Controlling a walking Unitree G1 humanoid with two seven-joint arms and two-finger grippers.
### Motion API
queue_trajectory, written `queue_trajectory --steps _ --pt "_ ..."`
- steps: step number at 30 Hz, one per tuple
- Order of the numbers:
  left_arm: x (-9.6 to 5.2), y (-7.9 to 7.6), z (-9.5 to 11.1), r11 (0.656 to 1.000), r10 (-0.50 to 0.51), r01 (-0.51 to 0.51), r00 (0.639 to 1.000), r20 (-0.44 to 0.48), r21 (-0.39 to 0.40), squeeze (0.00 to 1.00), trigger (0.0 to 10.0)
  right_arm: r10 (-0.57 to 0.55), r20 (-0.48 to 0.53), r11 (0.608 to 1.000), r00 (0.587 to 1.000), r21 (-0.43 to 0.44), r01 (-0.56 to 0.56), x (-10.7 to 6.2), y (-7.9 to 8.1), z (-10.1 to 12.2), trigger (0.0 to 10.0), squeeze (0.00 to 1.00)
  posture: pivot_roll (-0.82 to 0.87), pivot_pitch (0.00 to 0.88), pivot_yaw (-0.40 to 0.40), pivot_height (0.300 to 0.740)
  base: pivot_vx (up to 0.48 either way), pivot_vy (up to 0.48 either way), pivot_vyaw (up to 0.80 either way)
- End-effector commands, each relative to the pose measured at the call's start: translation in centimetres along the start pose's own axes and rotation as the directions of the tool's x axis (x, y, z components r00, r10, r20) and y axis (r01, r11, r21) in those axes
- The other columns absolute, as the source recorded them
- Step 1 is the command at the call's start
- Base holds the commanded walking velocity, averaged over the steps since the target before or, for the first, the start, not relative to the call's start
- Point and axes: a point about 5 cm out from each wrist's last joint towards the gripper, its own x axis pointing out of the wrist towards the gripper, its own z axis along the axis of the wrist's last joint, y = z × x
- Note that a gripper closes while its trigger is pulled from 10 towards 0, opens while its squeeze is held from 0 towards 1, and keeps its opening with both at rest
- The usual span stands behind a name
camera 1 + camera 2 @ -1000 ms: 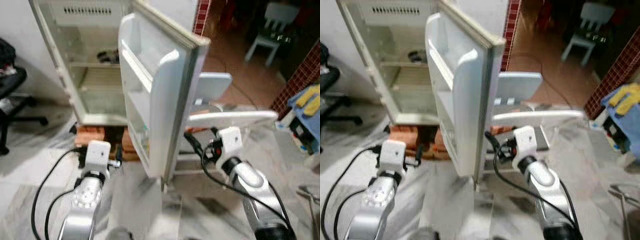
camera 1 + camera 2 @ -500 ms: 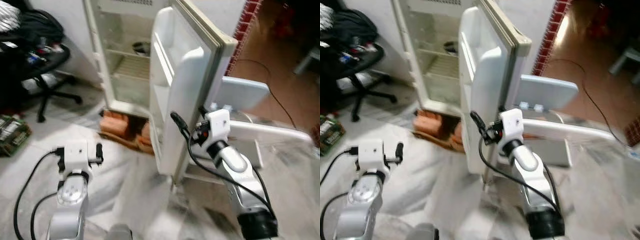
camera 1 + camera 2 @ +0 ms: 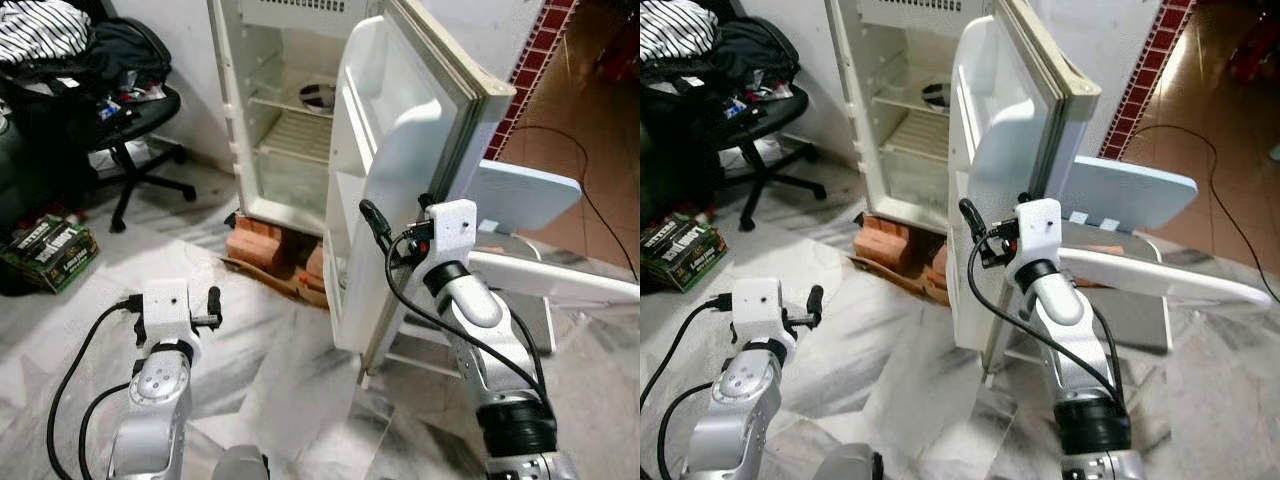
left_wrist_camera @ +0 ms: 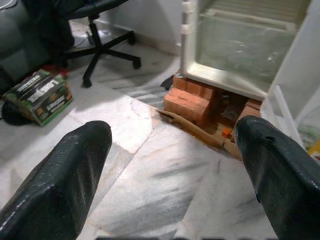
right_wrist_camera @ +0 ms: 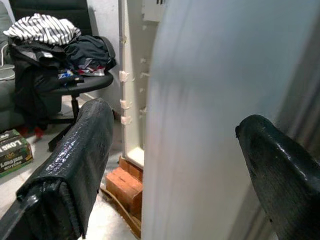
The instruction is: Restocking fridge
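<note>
Right wrist view: I am straddling the tall white fridge door's [image 3: 400, 190] rigid, smooth edge with my right end effector [image 5: 165, 165], fingers apart; left end effector [image 4: 175, 165] is hovering spread, empty.

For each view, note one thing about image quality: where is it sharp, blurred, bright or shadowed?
Left eye view: sharp, with evenly lit marble floor. Right eye view: the tiled room at upper right falls into shadow. Left wrist view: the left gripper has sharp fingers, while the bricks are slightly soft. Right wrist view: the fridge door edge is a pale blur between the right gripper's fingers.
</note>
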Motion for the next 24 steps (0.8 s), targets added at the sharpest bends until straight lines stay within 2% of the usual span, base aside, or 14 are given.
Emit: queue_trajectory --steps 1,3,5,8,9,11,12,13,15,16,17,19,21,24 --pt "-0.1 0.2 0.0 1.0 0.01 -0.01 1.0 -0.004 0.002 0.0 10.0 0.045 -0.033 0.998 0.998 0.039 -0.043 -0.5 0.1 -0.6 10.0 0.0 0.12 0.01 -0.055 0.74 0.0 0.0 0.0" --pt "-0.2 0.2 0.0 1.0 0.011 -0.011 1.0 -0.009 0.001 0.0 10.0 0.167 -0.115 0.984 0.979 0.079 -0.158 -1.7 0.9 -1.9 10.0 0.0 0.12 0.012 -0.054 0.74 0.0 0.0 0.0" --pt "-0.2 0.3 -0.1 1.0 0.009 -0.01 1.0 -0.013 -0.001 0.0 10.0 0.237 -0.239 0.971 0.941 0.072 -0.226 -3.1 1.3 -3.6 10.0 0.0 0.11 0.013 -0.052 0.74 0.0 0.0 0.0" --pt "-0.1 0.2 -0.1 1.0 0.006 -0.006 1.0 -0.014 -0.001 0.0 10.0 0.238 -0.351 0.971 0.906 0.065 -0.23 -4.4 0.9 -5.3 10.0 0.0 0.11 0.012 -0.052 0.74 0.0 0.0 0.0" --pt "0.0 0.1 0.0 1.0 0.001 -0.001 1.0 -0.016 0.0 0.0 10.0 0.212 -0.421 0.976 0.882 0.039 -0.216 -5.2 0.1 -6.4 10.0 0.0 0.11 0.012 -0.05 0.74 0.0 0.0 0.0" --pt "0.0 0.1 0.0 1.0 -0.004 0.004 1.0 -0.017 0.0 0.0 10.0 0.14 -0.45 0.986 0.882 -0.017 -0.166 -5.4 -1.0 -6.8 10.0 0.0 0.1 0.011 -0.047 0.74 0.0 0.0 0.0" --pt "0.1 0.1 0.0 1.0 -0.005 0.005 1.0 -0.017 0.0 0.0 10.0 0.116 -0.45 0.989 0.885 -0.03 -0.145 -5.3 -1.3 -6.9 10.0 0.0 0.1 0.011 -0.047 0.74 0.0 0.0 0.0" --pt "0.0 -0.3 0.3 0.998 -0.046 0.046 0.999 -0.007 -0.032 0.0 10.0 0.063 -0.418 0.994 0.906 -0.058 -0.096 -4.6 -1.9 -6.3 10.0 0.0 0.1 0.01 -0.044 0.74 0.0 0.0 0.0" --pt "0.0 -0.5 0.4 0.997 -0.062 0.062 0.998 0.0 -0.045 0.0 10.0 0.048 -0.402 0.994 0.915 -0.073 -0.084 -4.3 -2.1 -6.0 10.0 0.0 0.1 0.009 -0.042 0.74 0.0 0.0 0.0" --pt "0.1 -0.8 0.8 0.997 -0.08 0.08 0.997 0.016 -0.02 0.0 10.0 0.016 -0.329 0.988 0.944 -0.137 -0.064 -3.1 -2.4 -4.6 10.0 0.0 0.11 0.006 -0.041 0.74 0.0 0.0 0.0" --pt "0.1 -0.9 0.8 0.997 -0.079 0.079 0.997 0.018 -0.004 0.0 10.0 0.006 -0.301 0.987 0.954 -0.149 -0.053 -2.7 -2.5 -4.0 10.0 0.0 0.11 0.005 -0.041 0.74 0.0 0.0 0.0" --pt "0.2 -0.8 0.8 0.998 -0.07 0.07 0.997 0.014 -0.004 0.0 10.0 -0.025 -0.198 0.99 0.98 -0.139 -0.003 -1.4 -2.8 -2.1 10.0 0.0 0.12 0.003 -0.043 0.74 0.0 0.0 0.0" --pt "0.2 -0.8 0.7 0.998 -0.069 0.069 0.998 0.012 -0.007 0.0 10.0 -0.027 -0.165 0.992 0.986 -0.129 0.005 -1.1 -2.8 -1.6 10.0 0.0 0.12 0.001 -0.044 0.74 0.0 0.0 0.0" --pt "0.2 -0.6 0.7 0.998 -0.063 0.063 0.998 0.012 -0.01 0.0 10.0 -0.053 -0.062 0.987 0.997 -0.155 0.043 -0.2 -3.7 0.7 10.0 0.0 0.13 0.0 -0.049 0.74 0.0 0.0 0.0"
